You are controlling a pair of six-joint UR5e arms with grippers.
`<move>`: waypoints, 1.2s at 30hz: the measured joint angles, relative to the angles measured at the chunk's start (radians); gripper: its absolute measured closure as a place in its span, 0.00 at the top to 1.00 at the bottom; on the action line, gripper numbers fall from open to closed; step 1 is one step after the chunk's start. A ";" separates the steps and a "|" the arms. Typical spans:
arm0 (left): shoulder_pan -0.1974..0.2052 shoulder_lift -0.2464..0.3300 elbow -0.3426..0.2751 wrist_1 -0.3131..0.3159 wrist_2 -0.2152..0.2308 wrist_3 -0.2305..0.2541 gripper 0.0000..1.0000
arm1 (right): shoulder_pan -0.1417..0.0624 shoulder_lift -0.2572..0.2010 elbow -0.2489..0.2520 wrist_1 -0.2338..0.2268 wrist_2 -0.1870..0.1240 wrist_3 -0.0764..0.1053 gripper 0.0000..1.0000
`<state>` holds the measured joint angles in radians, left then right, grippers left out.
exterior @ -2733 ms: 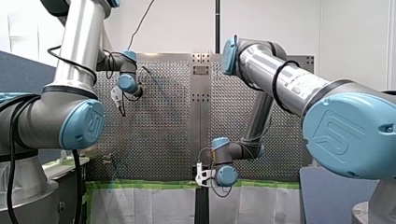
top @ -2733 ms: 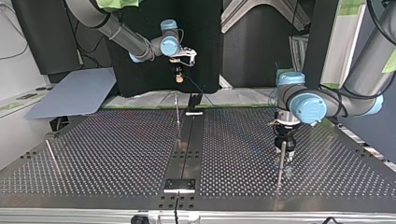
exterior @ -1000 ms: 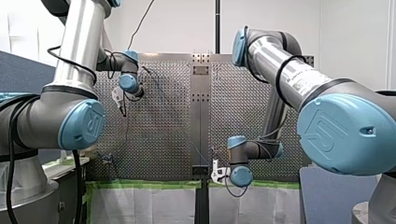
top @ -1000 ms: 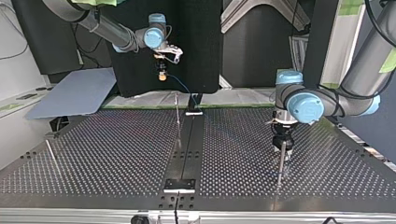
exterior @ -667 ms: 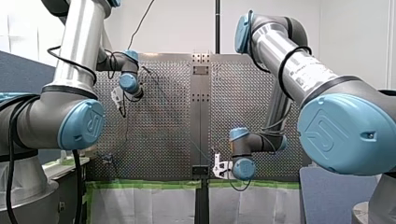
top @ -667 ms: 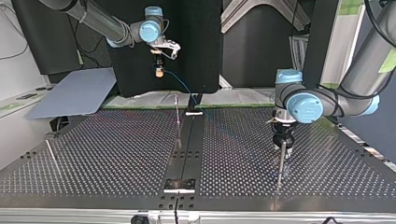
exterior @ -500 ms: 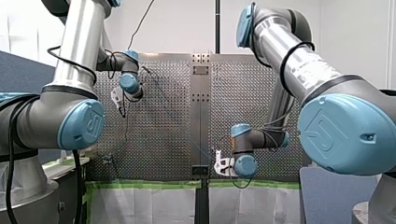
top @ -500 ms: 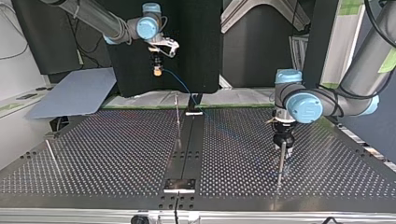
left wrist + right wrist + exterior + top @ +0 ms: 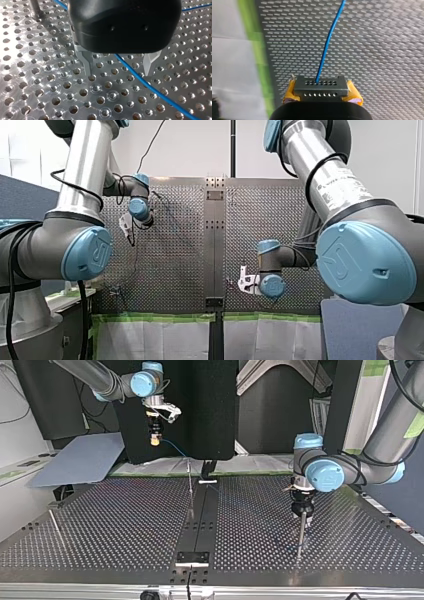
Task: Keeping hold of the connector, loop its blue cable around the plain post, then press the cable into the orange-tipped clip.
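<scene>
1. Nearest the top view's camera, a small black rectangular plate (image 9: 192,557) lies at the near edge of the perforated metal table (image 9: 125,525).
2. Further in, at the top view's right, a thin upright metal post (image 9: 300,535) stands just in front of my left gripper (image 9: 303,516).
3. My left gripper points down at the table. In the left wrist view, my left gripper (image 9: 118,71) has its bare metal fingers (image 9: 87,63) spread well apart and holds nothing.
4. The thin blue cable (image 9: 152,91) runs slantwise between these fingers, low over the table. It appears to touch neither finger.
5. Near the table's middle, a second slender metal post (image 9: 190,485) stands upright.
6. A green tape strip (image 9: 150,474) borders the table's far edge.
7. Furthest away, at the top view's left, my right gripper (image 9: 155,440) hangs high above that far edge.
8. In the right wrist view, its yellow pads (image 9: 290,90) are clamped on both ends of the grey rectangular multi-hole connector (image 9: 319,86).
9. The cable leaves the connector's face and slopes down toward the table's centre line.
</scene>
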<state>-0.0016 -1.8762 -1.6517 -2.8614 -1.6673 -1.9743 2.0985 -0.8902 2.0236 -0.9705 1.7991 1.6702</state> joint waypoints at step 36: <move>0.062 0.011 -0.043 -0.001 0.062 -0.242 1.00 | -0.011 0.157 0.001 -0.263 -0.082 -0.051 0.00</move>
<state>0.0603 -1.8651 -1.6944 -2.8620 -1.6051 -2.2167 2.0872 -0.7328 2.0243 -1.2333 1.7170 1.6196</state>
